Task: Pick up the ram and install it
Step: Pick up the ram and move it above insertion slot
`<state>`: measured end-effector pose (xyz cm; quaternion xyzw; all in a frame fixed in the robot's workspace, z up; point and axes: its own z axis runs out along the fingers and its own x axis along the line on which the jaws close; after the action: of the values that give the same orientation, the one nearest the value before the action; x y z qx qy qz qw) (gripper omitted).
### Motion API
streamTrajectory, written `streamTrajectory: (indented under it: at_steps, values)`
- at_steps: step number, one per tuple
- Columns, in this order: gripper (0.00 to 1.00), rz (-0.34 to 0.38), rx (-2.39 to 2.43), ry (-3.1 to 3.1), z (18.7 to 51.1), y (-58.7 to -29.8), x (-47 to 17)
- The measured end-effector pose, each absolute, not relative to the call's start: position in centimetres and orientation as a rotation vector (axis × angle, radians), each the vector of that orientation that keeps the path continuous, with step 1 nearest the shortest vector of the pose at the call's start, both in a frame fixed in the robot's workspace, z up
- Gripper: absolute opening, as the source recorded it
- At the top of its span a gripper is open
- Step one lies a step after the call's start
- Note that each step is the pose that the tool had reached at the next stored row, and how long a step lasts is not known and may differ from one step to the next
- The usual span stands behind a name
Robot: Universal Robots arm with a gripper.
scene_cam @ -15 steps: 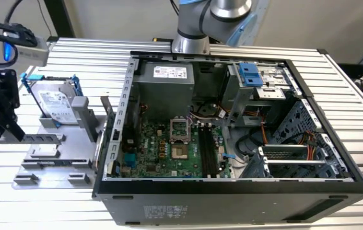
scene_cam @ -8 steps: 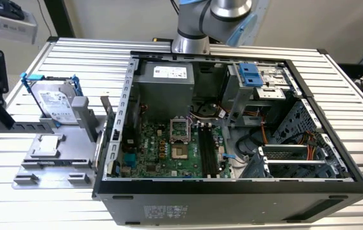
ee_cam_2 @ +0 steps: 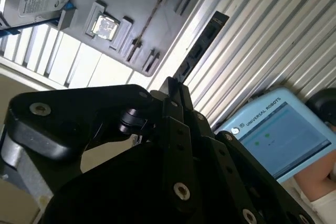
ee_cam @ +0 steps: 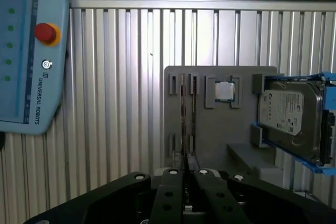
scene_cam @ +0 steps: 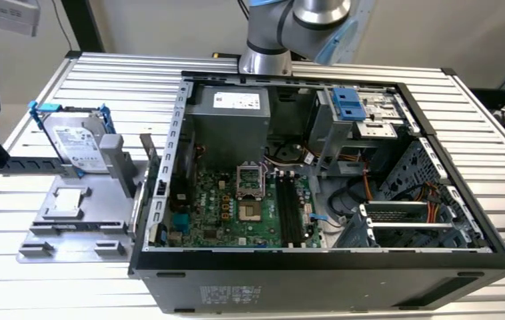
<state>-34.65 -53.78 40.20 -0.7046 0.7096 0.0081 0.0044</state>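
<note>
Exterior view: open computer case [scene_cam: 323, 283] on the slatted table [scene_cam: 488, 120], arm [scene_cam: 265, 50] rising at its 12 o'clock. Long black memory slots [scene_cam: 288, 213] on the board inside look unfilled, so install not done. Grey fixture plate [scene_cam: 74, 227] sits at 9 o'clock of the case. Hard drive [scene_cam: 79, 143] is at the plate's 12 o'clock end, processor chip [scene_cam: 67, 199] mid-plate.

Second wrist view: gripper [ee_cam_2: 176, 85] hangs well above the plate. Its fingers are drawn together, a slit at most between them, a ram stick in them. Another ram stands on edge in the plate's holders, seen as a thin line, near the chip [ee_cam_2: 105, 24]. Teach pendant [ee_cam_2: 278, 135] lies on the table, with what may be a person's arm [ee_cam_2: 320, 182] just beside it.

First wrist view: gripper [ee_cam: 186, 162] sits in line with the ram [ee_cam: 183, 114], the stick running lengthwise away from the fingertips. Chip [ee_cam: 224, 91] lies between ram and hard drive [ee_cam: 289, 116].

Judged step: the carry to the case, ram gripped and lifted. To do it well:
- bring the stick over the case wall with room to spare
- keep the stick square to the memory slot and descend straight
- keep the flat faces clamped until it is seated

In the way:
- holder posts on the plate below
- the chip's seat just beside
- the case's side wall near the plate

Pendant [ee_cam: 31, 56] is well apart.
</note>
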Motion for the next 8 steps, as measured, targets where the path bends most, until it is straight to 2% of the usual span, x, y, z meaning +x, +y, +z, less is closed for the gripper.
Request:
streamTrajectory:
  at_steps: [8]
  values:
    - [0.0, 0.027, -2.208, 2.224, 40.2, -53.8, -33.2]
